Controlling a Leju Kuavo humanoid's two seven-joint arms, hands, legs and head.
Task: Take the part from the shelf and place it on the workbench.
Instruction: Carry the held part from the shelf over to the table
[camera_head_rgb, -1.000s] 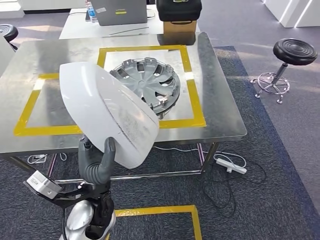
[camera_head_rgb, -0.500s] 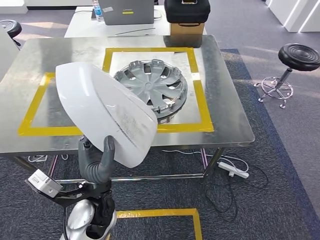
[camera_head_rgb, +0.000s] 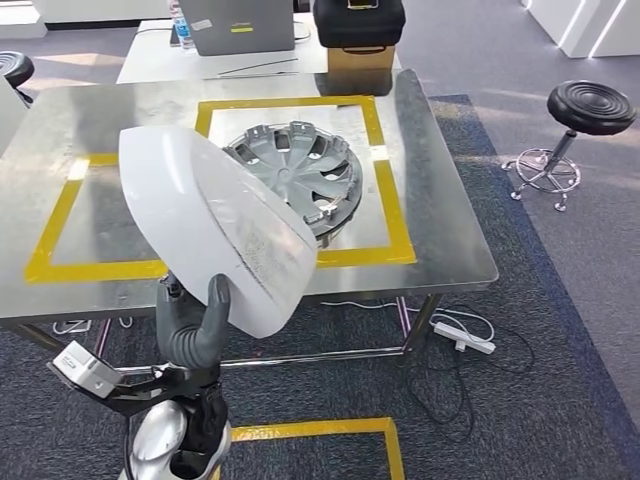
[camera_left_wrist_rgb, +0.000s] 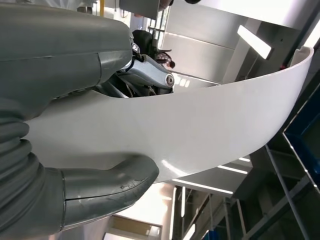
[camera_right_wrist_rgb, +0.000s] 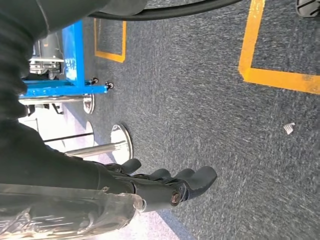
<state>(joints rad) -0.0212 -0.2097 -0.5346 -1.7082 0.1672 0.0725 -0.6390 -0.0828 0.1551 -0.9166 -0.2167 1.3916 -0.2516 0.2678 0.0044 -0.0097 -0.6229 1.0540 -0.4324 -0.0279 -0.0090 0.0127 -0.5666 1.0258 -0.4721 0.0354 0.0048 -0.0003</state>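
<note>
Change between the earlier head views and this one was a shift of the whole picture, so the camera had moved, not the things; by my reading the robot was closing on the steel-topped counter (camera_head_rgb: 445, 215) with the part in hand. The left hand (camera_head_rgb: 192, 325) clasped the large white curved plastic shell (camera_head_rgb: 215, 225), thumb curled over its lower edge and fingers behind it, holding it raised and tilted above the counter's near edge, not yet touching the surface. In the left wrist view the grey thumb (camera_left_wrist_rgb: 109, 187) pressed one face of the shell (camera_left_wrist_rgb: 211, 125) and the fingers the other. The right hand (camera_right_wrist_rgb: 171, 185) hung beside the body over the dark carpet (camera_right_wrist_rgb: 211, 100), fingers extended and together, holding nothing.

Counted: one white shell, one grey spoked wheel cover (camera_head_rgb: 302, 175) lying inside the right of two yellow taped squares (camera_head_rgb: 400, 215), two round black stools (camera_head_rgb: 589, 110), one black case on a cardboard box (camera_head_rgb: 358, 30).
</note>
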